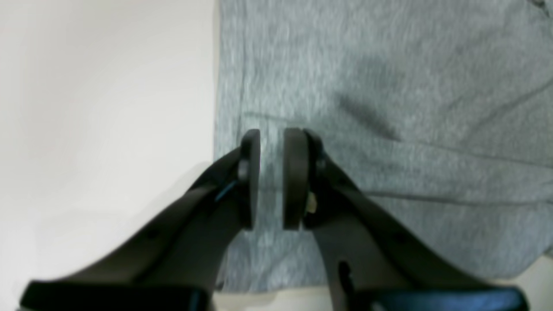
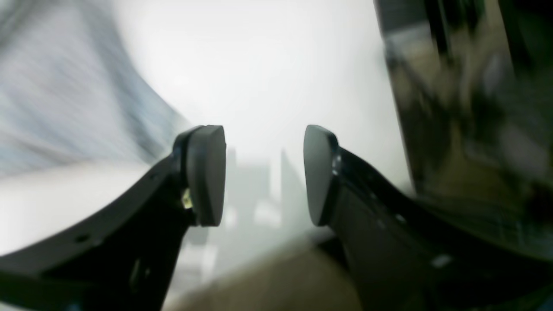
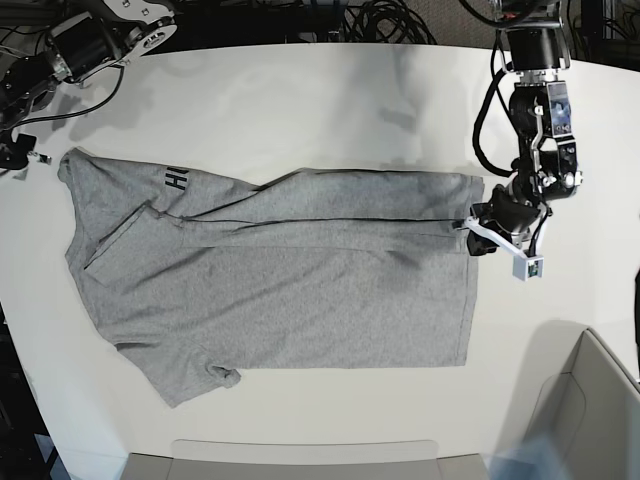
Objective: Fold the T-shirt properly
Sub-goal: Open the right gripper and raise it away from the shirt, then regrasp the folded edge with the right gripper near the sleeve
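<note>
Heather-grey cotton T-shirt (image 3: 280, 270) is spread flat on the white table (image 3: 330, 90), hem to the right and sleeves to the left, with its far edge folded over toward the middle so a long crease runs across it. A bit of black lettering (image 3: 176, 180) peeks out near the far-left sleeve. Left pincer (image 1: 271, 177) sits over the hem corner, pads slightly apart with grey cloth showing between them. Right pincer (image 2: 264, 172) is spread wide, holding nothing, off the shirt's far-left side.
</note>
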Available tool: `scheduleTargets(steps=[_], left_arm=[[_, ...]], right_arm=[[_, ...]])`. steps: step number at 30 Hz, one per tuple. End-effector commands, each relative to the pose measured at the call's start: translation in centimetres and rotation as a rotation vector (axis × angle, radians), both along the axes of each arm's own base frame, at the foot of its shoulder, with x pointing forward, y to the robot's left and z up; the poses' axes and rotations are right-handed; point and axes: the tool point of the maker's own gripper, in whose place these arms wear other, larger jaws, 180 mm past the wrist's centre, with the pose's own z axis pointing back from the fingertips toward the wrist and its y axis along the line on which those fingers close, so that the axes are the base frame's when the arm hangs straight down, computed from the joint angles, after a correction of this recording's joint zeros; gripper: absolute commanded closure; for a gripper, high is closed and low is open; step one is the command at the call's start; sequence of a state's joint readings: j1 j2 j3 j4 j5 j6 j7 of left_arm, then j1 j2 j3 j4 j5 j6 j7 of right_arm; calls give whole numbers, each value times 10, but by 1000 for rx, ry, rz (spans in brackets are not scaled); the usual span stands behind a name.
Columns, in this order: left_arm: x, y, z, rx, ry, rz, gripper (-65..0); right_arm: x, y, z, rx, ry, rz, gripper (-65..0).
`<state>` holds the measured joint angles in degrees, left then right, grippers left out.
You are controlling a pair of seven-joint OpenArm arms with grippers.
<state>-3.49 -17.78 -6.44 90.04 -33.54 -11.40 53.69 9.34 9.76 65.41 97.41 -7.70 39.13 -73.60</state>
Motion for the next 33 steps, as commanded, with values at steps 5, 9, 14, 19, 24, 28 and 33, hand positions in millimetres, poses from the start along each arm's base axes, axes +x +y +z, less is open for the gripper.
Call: scheduleTargets(steps=[5, 9, 14, 19, 24, 28, 33], left_arm=[[10, 4, 17, 12, -60, 5, -117], [1, 4, 11, 14, -41, 3, -117], [-9, 0, 15, 24, -52, -11, -117], [-11, -1, 15, 25, -51, -11, -117], [-11, -5, 13, 21, -49, -20, -117], [-11, -6, 12, 18, -46, -20, -117], [-11, -3, 13, 20, -49, -17, -117]], right_arm=[[-9, -11, -28, 100, 30, -20, -292], [-9, -6, -50, 168, 52, -12, -292], [-8, 0, -55, 184, 58, -9, -292], [-12, 2, -46, 183, 112, -28, -292], [28, 10, 0, 50, 63, 75, -292], [58, 18, 57, -110, -42, 147, -292], [73, 32, 59, -112, -50, 198, -292]])
